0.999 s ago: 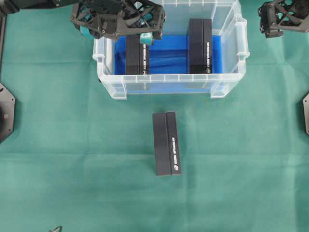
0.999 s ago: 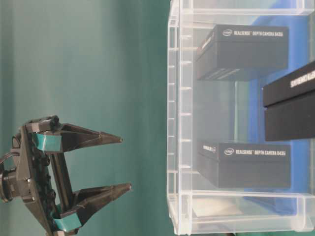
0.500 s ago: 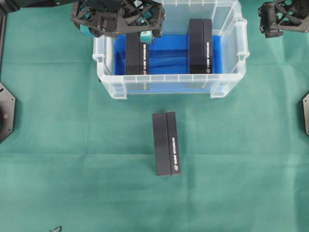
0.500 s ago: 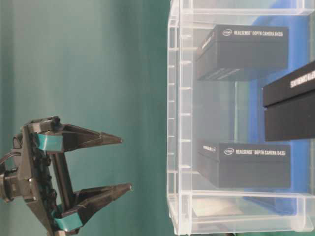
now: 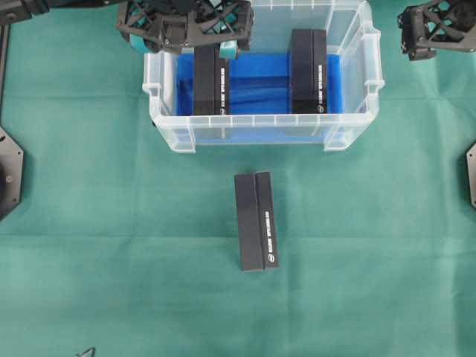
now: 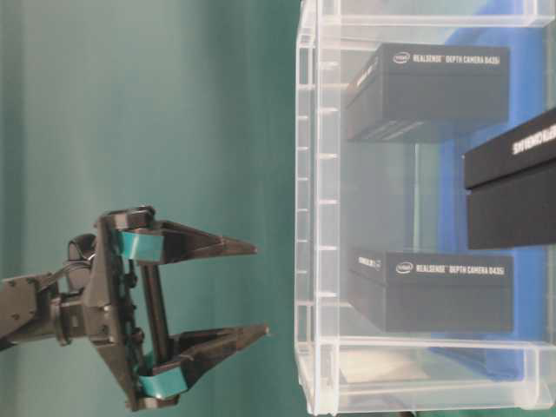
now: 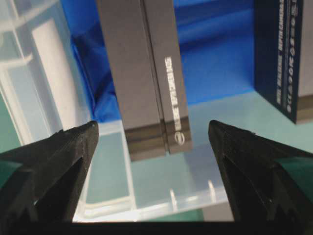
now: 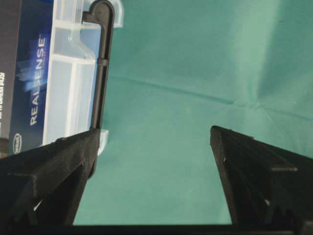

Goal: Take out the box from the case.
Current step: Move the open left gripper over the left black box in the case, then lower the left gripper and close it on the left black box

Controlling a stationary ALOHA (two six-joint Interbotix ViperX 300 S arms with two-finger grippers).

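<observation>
On the green desk (image 5: 89,223) sits the case (image 5: 264,130), a clear tub with a blue bottom. Two black boxes stand inside it. The left box (image 5: 208,82) is near the left wall, and the right box (image 5: 308,71) is near the right wall. They are well apart, with blue floor between them. A third black box (image 5: 256,221) lies outside on the desk, just in front of the case.

Up over the back left corner of the case hangs the left hand (image 5: 186,33). It is wide open and holds nothing. Its wrist view looks down on the left box (image 7: 146,73), which sits in the gap between the two fingers (image 7: 54,161); neither finger touches it. From the table-level view the left hand (image 6: 256,291) has its two black tips pointing toward the case wall (image 6: 313,217), close but not touching.

Off to the right of the case, the right hand (image 5: 435,30) is also wide open and empty. Its wrist view shows only green cloth between its fingers (image 8: 254,171), with a corner of the case (image 8: 73,73) at the left.
</observation>
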